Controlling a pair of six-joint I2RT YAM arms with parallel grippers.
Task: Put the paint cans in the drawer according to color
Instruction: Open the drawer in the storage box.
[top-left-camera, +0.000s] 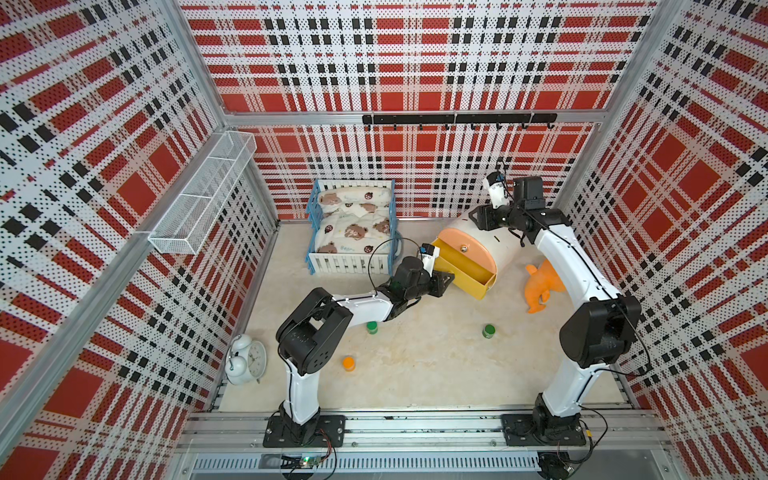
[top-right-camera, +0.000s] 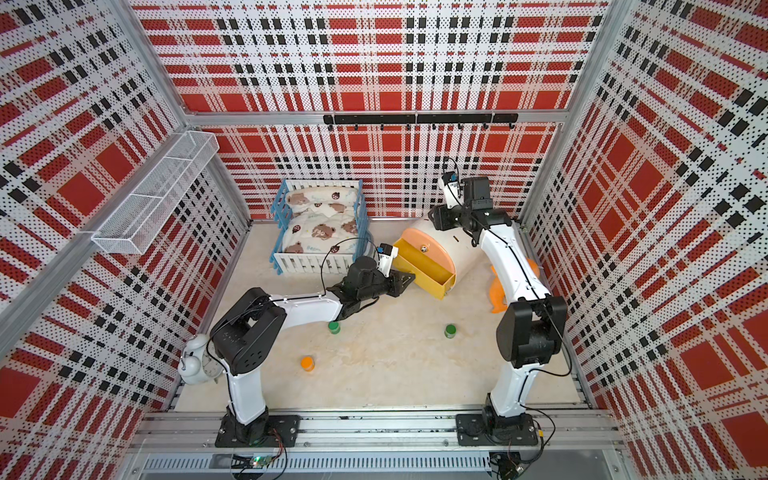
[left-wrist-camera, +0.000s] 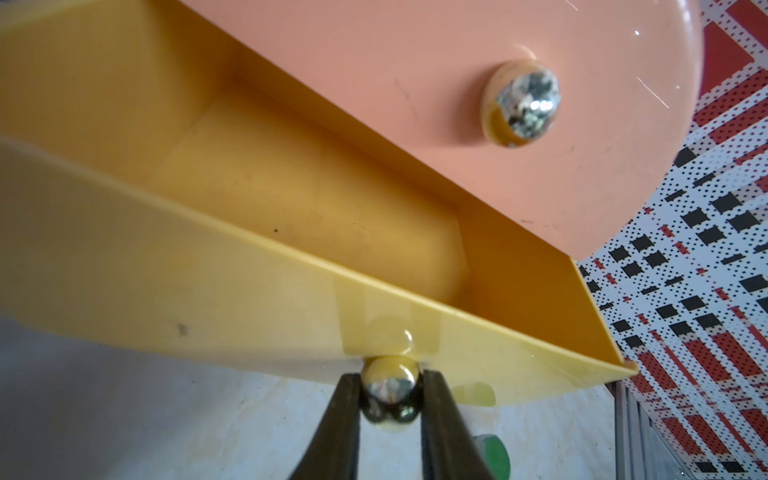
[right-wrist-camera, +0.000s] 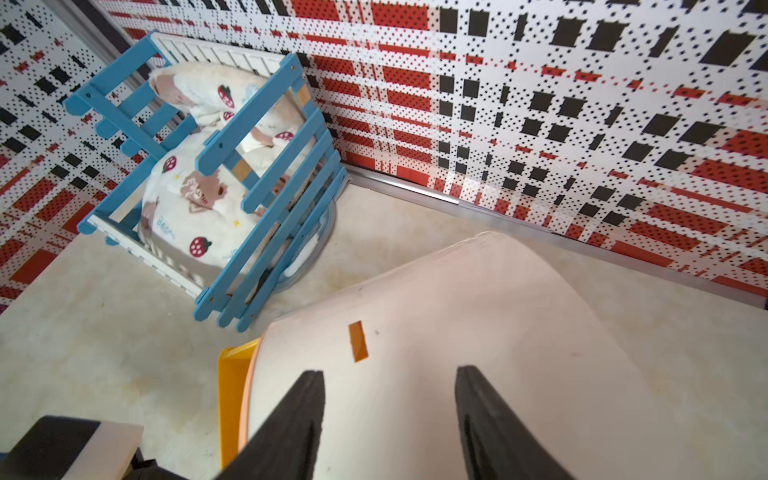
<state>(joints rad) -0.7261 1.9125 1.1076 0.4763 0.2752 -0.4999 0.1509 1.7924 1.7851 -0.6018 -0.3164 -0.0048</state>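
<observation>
Left fingers (left-wrist-camera: 340, 424) are pinched tight on the little metal knob (left-wrist-camera: 390, 388) of the yellow drawer (left-wrist-camera: 208, 291), which is pulled out and looks empty. Right fingers (right-wrist-camera: 299, 424) are spread apart over the white cabinet (right-wrist-camera: 478, 311), holding nothing. On the counter (top-left-camera: 424, 374), nearer than the drawer: a green can (top-left-camera: 372, 327) by the left arm, a second green can (top-left-camera: 488, 331) to the right, an orange can (top-left-camera: 348, 363) nearest. They look light, hard and slick, probably tippy, so I'd pinch across the round sides from above.

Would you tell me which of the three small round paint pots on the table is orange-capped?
The orange-capped pot nearest the white alarm clock; the green-capped pots lie farther away.
</observation>
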